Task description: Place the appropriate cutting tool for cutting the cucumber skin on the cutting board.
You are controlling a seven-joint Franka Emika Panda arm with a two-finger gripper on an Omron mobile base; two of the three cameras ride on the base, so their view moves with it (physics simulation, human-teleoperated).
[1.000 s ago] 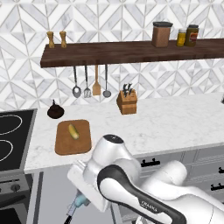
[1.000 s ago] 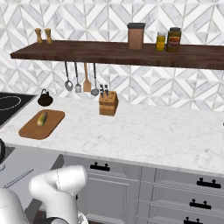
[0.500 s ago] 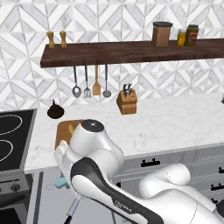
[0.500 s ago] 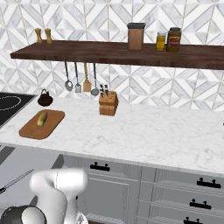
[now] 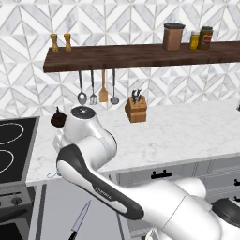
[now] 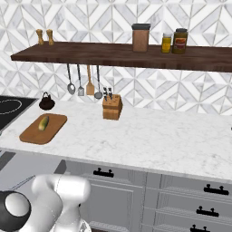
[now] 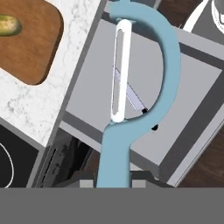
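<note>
Peeler (image 7: 131, 131) clamped in pincer (image 7: 113, 183); the arm reads "FRANKA".

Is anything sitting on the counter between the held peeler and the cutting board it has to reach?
Nothing visible. The peeler hangs off the counter's edge; bare marble separates it from the cutting board. On the board lies the cucumber, toward its far side, leaving open wood to set the peeler down.
</note>
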